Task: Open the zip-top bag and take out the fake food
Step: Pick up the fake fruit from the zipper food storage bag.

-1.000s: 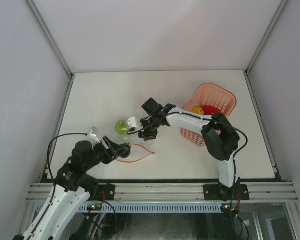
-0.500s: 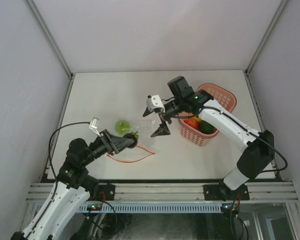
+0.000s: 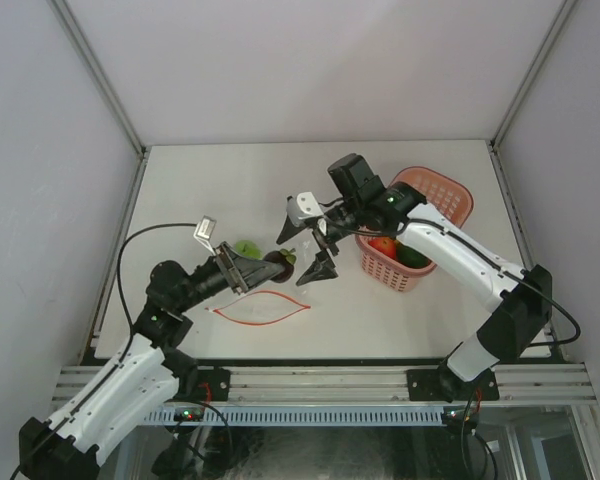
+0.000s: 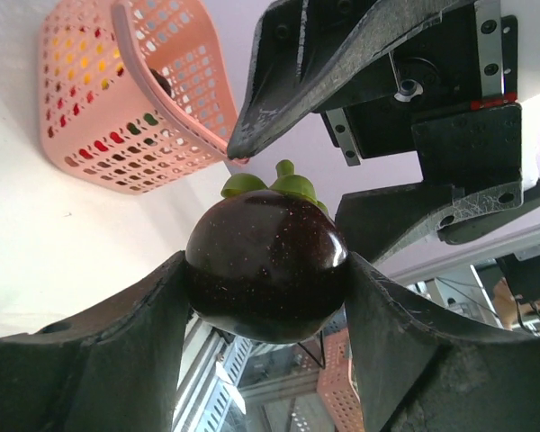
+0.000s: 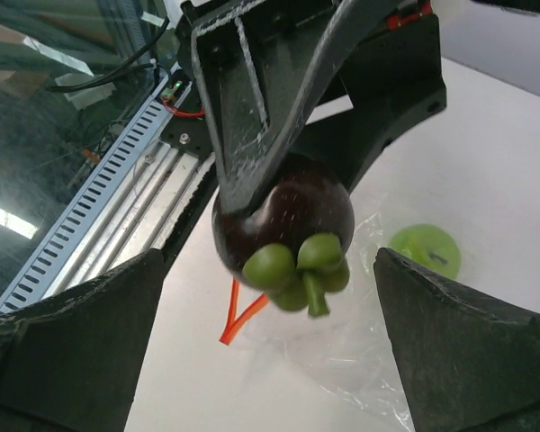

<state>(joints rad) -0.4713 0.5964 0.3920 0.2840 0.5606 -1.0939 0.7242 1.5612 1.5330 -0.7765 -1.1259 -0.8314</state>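
Now a hand-over, by the look of it: left gripper [image 3: 261, 267] clenches the blackish-purple, green-capped plastic mangosteen [image 4: 265, 274] above the clear crinkly zip-top bag [image 5: 342, 360] on the bench, and the empty, wide-spread right gripper [image 3: 308, 250] probably must close squarely round it next.

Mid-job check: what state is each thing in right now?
left gripper: fingers shut on mangosteen, held off the table
right gripper: fingers open, close to mangosteen
mangosteen: gripped, out of the bag
zip-top bag: flat on table, mouth open
green fruit: still in the bag
pink basket: upright, partly filled
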